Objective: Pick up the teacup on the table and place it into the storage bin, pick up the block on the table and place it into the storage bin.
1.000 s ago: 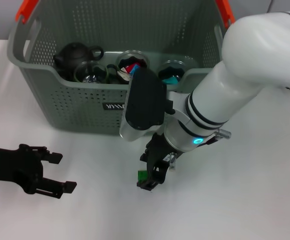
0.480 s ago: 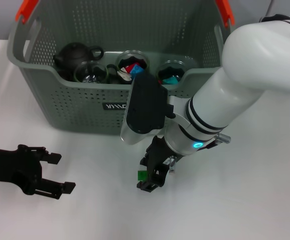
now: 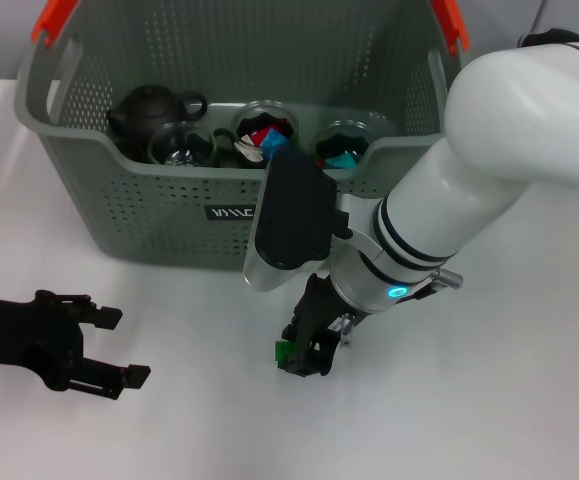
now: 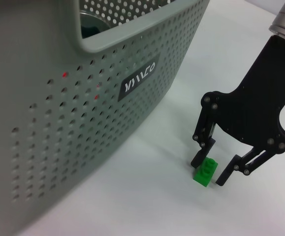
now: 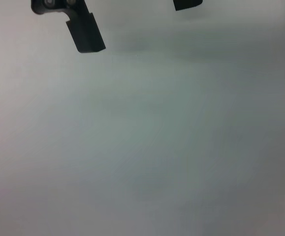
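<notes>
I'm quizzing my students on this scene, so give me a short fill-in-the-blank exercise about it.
1. The small block on the table is coloured ____.
2. The right gripper has one finger on each side of the ____.
3. The black teapot sits inside the storage ____.

Missing words: green; block; bin

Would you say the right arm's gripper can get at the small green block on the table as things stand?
Probably yes. The right gripper is already down at the table with its closing fingers either side of the green block, and nothing stands between them. The storage bin sits to one side, apart from it.
</notes>
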Robot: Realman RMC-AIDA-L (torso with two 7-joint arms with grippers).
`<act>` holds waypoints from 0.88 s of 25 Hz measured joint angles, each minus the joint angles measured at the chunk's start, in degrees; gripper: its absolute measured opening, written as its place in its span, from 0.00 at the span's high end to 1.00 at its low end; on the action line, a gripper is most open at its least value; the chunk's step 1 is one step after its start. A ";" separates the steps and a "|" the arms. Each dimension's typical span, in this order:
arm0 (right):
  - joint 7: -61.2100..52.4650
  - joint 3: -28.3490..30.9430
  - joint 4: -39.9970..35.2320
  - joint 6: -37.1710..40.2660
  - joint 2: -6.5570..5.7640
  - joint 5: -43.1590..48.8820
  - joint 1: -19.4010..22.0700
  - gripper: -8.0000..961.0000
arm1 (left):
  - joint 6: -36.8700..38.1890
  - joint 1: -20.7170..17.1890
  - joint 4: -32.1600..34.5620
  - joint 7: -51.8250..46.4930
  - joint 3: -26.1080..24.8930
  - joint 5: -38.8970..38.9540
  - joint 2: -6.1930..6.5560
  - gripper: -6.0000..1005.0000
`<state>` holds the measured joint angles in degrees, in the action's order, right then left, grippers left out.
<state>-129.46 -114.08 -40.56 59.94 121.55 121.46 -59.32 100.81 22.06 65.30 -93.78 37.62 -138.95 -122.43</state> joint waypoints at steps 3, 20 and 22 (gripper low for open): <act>0.00 0.00 0.06 0.20 0.00 0.00 0.00 0.63 | 0.00 -0.03 -0.06 0.00 0.00 0.00 0.00 0.07; -1.05 3.05 -7.15 5.87 -1.25 0.77 2.82 0.79 | -0.09 -0.32 -0.77 0.15 -0.25 -0.16 0.09 0.07; -0.81 6.11 -10.64 8.84 -1.38 1.72 4.29 0.79 | -0.09 -0.40 -0.78 0.17 -0.59 -0.36 0.12 0.07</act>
<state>-130.27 -107.98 -51.20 68.78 120.17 123.18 -55.03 100.72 21.66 64.52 -93.61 37.03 -139.31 -122.31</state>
